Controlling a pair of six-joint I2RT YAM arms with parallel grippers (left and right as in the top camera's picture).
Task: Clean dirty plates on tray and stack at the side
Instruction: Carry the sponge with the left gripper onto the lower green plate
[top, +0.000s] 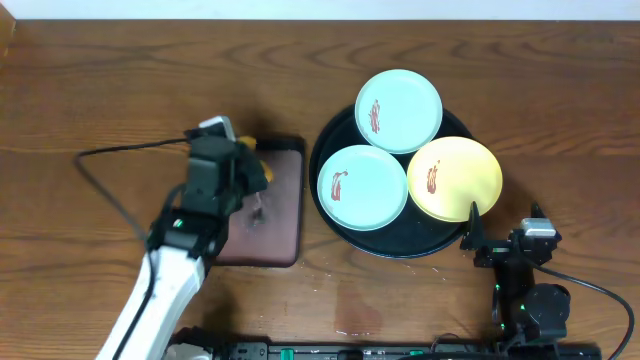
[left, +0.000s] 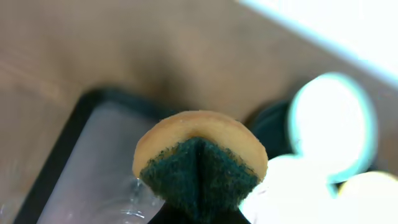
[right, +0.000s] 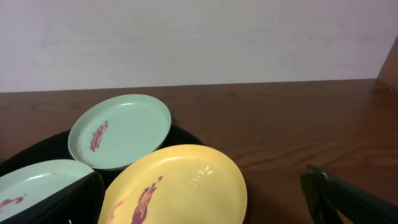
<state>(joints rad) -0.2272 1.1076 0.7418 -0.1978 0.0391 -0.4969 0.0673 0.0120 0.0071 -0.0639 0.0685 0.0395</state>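
Note:
The black round tray (top: 330, 140) holds three smeared plates: a light blue plate (top: 398, 97) at the back, a second light blue plate (top: 362, 187) at the front left and a pale yellow plate (top: 455, 178) at the front right. My left gripper (top: 245, 165) is shut on a yellow sponge with a green scouring face (left: 199, 162), above the brown rectangular tray (top: 280, 235). My right gripper (top: 503, 235) is open and empty at the tray's front right. In the right wrist view the yellow plate (right: 186, 180) shows between its fingers.
The brown rectangular tray (left: 81, 174) has wet glints on it. A black cable (top: 100, 170) loops left of my left arm. A faint wet patch (top: 355, 312) marks the table in front of the black tray.

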